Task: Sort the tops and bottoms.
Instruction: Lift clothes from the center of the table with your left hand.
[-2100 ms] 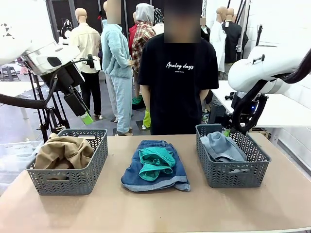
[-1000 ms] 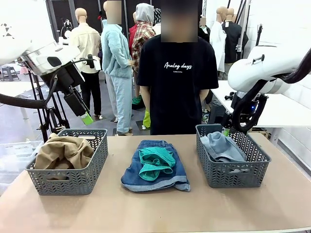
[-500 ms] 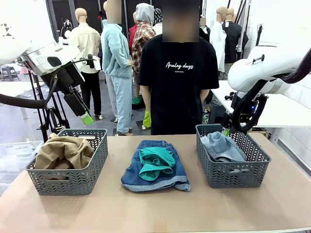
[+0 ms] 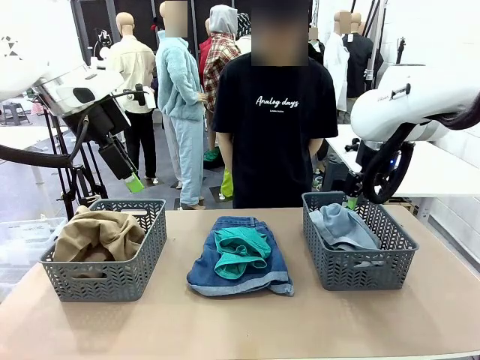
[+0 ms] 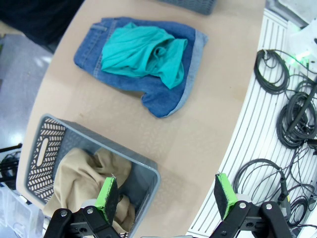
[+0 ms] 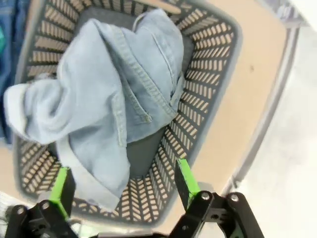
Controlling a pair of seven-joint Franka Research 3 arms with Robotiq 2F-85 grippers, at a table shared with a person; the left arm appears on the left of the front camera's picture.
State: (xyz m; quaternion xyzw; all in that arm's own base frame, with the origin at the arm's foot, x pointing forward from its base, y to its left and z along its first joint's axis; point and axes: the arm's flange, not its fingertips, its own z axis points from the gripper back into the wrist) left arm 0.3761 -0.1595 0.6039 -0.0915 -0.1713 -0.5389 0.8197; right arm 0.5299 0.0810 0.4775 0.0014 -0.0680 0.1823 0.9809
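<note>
On black fingers (image 5: 247,218), green pads (image 5: 107,197) are being carried by the left gripper (image 5: 164,192) and the right gripper (image 6: 123,182), with silver screws (image 5: 239,205) at their bases. Behind each claw, rounded white shells (image 4: 412,105) are being shown; behind the left, a black cable (image 4: 37,156).

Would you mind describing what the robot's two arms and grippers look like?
The left arm and the right arm have rounded, glossy white shells with black joints. A black cable loops beneath the left one. The left gripper and the right gripper are black, each with two fingers tipped by bright green pads.
</note>
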